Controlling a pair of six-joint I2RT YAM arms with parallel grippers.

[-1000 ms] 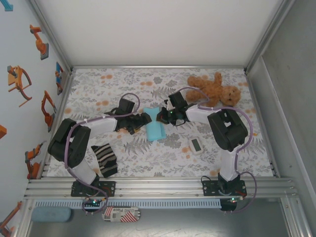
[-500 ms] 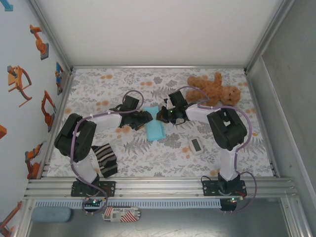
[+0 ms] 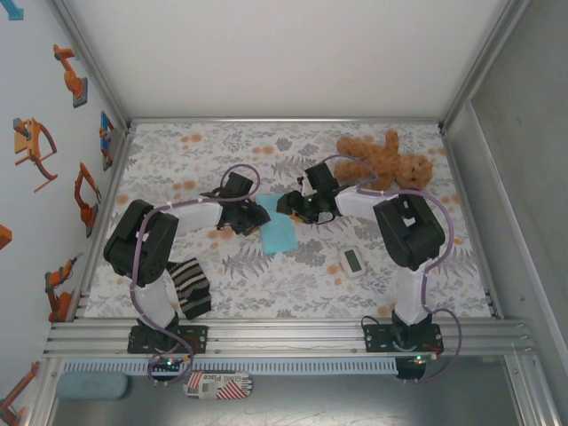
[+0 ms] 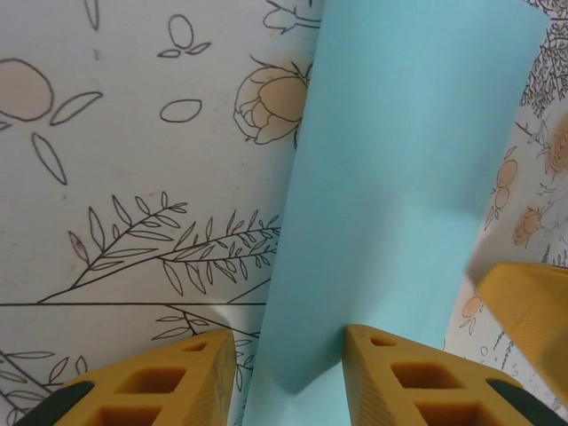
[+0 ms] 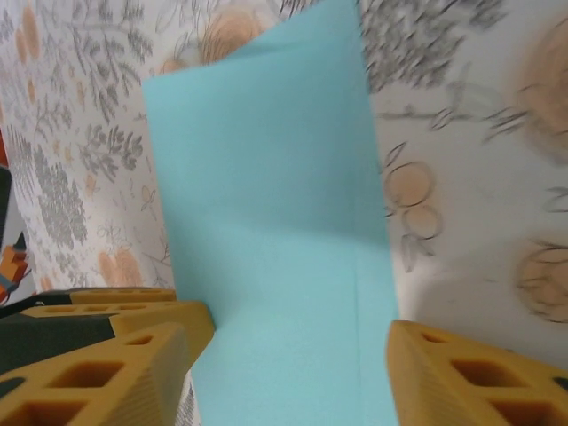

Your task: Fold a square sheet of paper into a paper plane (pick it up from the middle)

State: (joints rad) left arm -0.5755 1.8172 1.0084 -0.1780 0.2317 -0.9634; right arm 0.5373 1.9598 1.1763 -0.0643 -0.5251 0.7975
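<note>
At the worktop's near-left corner lies a striped cloth (image 3: 188, 286). At centre, the left gripper (image 4: 291, 373), jaws spread, straddles the folded light-blue sheet of paper (image 3: 278, 232). The right gripper (image 5: 297, 355), jaws spread, straddles the same sheet. A teddy bear (image 3: 388, 160) occupies the far-right corner.

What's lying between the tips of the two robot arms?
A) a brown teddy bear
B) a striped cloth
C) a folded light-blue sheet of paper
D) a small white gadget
C: the folded light-blue sheet of paper lies between the left tool and the right tool.
</note>
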